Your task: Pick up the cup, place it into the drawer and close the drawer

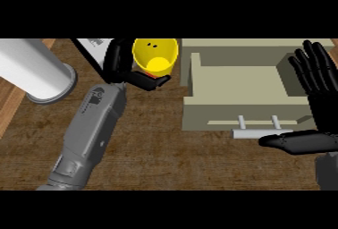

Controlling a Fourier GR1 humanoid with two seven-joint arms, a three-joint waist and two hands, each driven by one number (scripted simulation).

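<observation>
Beside the drawer (pixel 204 114), left hand (pixel 117 60) curls round the cup (pixel 156 56)

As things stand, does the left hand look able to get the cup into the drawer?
Probably yes: the left hand holds the cup just beside the open drawer, and nothing stands between them.

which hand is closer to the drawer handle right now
Right. The right hand is open, its thumb just beside the right end of the drawer handle. The left hand is away to the handle's upper left, fingers curled round the yellow cup.
</observation>
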